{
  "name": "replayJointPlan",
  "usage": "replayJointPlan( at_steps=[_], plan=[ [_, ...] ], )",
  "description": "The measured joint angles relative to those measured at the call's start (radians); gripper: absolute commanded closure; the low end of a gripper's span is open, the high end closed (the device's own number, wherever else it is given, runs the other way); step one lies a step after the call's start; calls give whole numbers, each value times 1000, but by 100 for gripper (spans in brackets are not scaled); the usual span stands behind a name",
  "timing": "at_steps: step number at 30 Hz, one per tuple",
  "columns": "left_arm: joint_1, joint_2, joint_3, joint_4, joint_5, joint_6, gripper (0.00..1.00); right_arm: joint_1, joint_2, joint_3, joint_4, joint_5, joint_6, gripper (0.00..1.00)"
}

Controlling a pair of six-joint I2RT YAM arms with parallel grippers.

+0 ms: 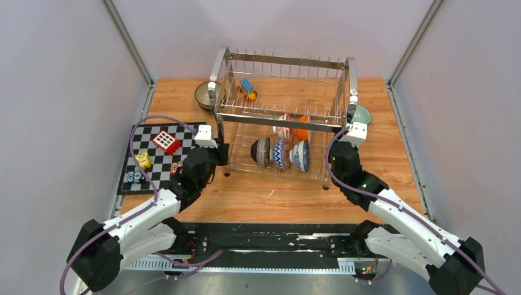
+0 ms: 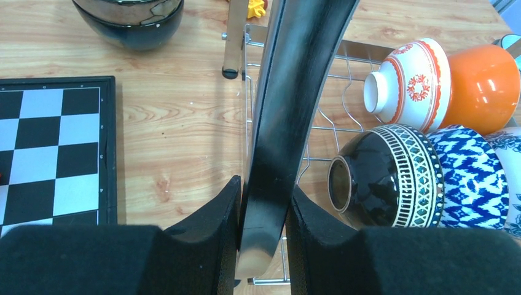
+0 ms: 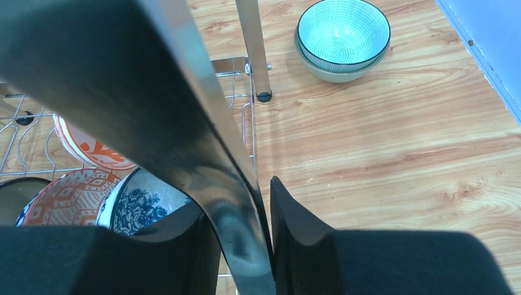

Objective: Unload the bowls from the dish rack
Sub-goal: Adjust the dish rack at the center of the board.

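The chrome dish rack point(image 1: 282, 61) stands mid-table. Its lower tier holds several bowls on edge: dark striped point(image 1: 260, 151), blue-white patterned point(image 1: 280, 153), blue floral point(image 1: 300, 155), red patterned point(image 1: 282, 127) and orange point(image 1: 301, 128). My left gripper point(image 1: 216, 140) is shut on the rack's left end handle point(image 2: 289, 110). My right gripper point(image 1: 354, 132) is shut on the right end handle point(image 3: 184, 123). The left wrist view shows the dark striped bowl point(image 2: 387, 175), the blue-white one point(image 2: 470, 178), the red patterned one point(image 2: 408, 83) and the orange one point(image 2: 485, 86).
A stack of dark bowls point(image 1: 206, 94) sits on the table left of the rack, also in the left wrist view point(image 2: 129, 18). Stacked mint bowls point(image 3: 343, 38) sit right of it. A chequered board point(image 1: 153, 175) with toy blocks lies left. Toy blocks point(image 1: 247, 88) rest on the table behind the rack.
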Motion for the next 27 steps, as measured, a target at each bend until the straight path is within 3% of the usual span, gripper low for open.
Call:
replayJointPlan(
  at_steps=[15,17,19,22,27],
  plan=[
    [-37,82,28,50,-48,-33,100,-142,101,50,50,-128,-26,85],
    [-37,90,31,56,-52,-35,100,-151,116,57,57,-133,-26,78],
    [-37,90,31,57,-54,-34,100,-153,113,58,56,-138,-26,64],
    [-39,85,31,51,-56,-34,88,-157,91,57,41,-159,-19,49],
    [-50,64,31,22,-58,-34,61,-156,40,41,-47,-259,25,38]
  ],
)
